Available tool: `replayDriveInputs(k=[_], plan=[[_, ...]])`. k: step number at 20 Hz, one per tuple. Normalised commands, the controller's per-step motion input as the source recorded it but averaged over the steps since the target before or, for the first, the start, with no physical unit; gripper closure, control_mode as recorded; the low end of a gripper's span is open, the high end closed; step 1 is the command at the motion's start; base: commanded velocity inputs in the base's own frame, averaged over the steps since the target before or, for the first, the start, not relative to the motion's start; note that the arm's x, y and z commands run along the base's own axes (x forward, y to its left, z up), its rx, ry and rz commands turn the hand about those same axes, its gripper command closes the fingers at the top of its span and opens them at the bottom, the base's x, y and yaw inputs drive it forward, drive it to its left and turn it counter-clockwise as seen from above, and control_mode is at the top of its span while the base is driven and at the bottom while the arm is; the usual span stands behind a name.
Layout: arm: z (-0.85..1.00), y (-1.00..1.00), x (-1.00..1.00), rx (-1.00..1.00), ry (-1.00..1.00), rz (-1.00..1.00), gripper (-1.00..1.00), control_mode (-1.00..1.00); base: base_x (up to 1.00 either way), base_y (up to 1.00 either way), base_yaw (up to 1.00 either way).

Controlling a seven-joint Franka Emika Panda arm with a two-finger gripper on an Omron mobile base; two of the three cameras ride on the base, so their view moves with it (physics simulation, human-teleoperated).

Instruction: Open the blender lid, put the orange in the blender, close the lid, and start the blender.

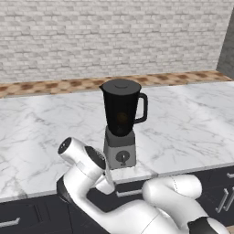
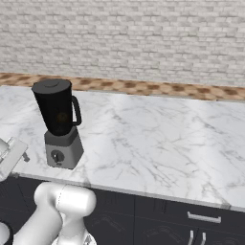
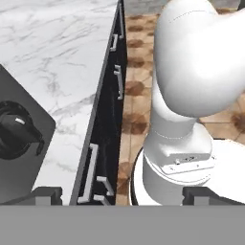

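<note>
Stands upright at the centre of the left base view: tall black tapered blender (image 1: 120, 123) on a boxy grey base, long axis vertical, side handle pointing to the right of the frame, round front dial facing the lower edge. Sits near the front edge of the white marble counter (image 1: 183, 128). Capped by the flat round dark grey-black blender lid (image 1: 120, 85), lying level on the jar's rim with its small centre knob up. Shows a faint warm glow through the dark jar wall, likely the small round orange (image 1: 122, 118), low inside the jar; too dim to make out its stem spot.

Appears at the left of the right base view too, blender (image 2: 58, 123) upright, handle again toward the right of the frame, lid (image 2: 51, 86) closed on top, orange tint (image 2: 61, 118) in the lower jar. Gives, unlike the other views, the wide bare stretch of counter (image 2: 158, 139) running to the right.

Offers in the hand view a close look at the grey base with its black dial (image 3: 16, 136) at the left edge, jar and lid cut off. Places the gripper (image 3: 122, 195) at the bottom centre, two dark fingertips (image 3: 48, 194) spread wide apart, nothing between them. Puts the dial just above and left of the left-hand fingertip, not touching it. Shows dark drawer fronts with handles (image 3: 107, 143) running down the middle of that frame.
</note>
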Motion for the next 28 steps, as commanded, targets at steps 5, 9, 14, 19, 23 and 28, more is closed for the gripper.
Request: replayDriveInputs(k=[5,9,14,19,23,28], plan=[[-0.46,-0.11,0.0,0.0,-0.26,-0.04,-1.0,-1.0,0.0,0.0,0.0],[-0.44,-0.38,0.0,0.0,-0.19,0.0,-1.0,-1.0,0.0,0.0,0.0],[-0.34,-0.45,0.0,0.0,-0.13,0.0,-1.0,-1.0,0.0,0.0,0.0],[-0.31,-0.22,0.1,0.0,-0.04,-0.01,-1.0,-1.0,0.0,0.0,0.0],[-0.21,-0.1,0.21,0.0,-0.03,0.0,-1.0,-1.0,0.0,0.0,0.0],[-0.13,-0.08,0.23,0.0,-0.03,0.0,-1.0,-1.0,0.0,0.0,0.0]])
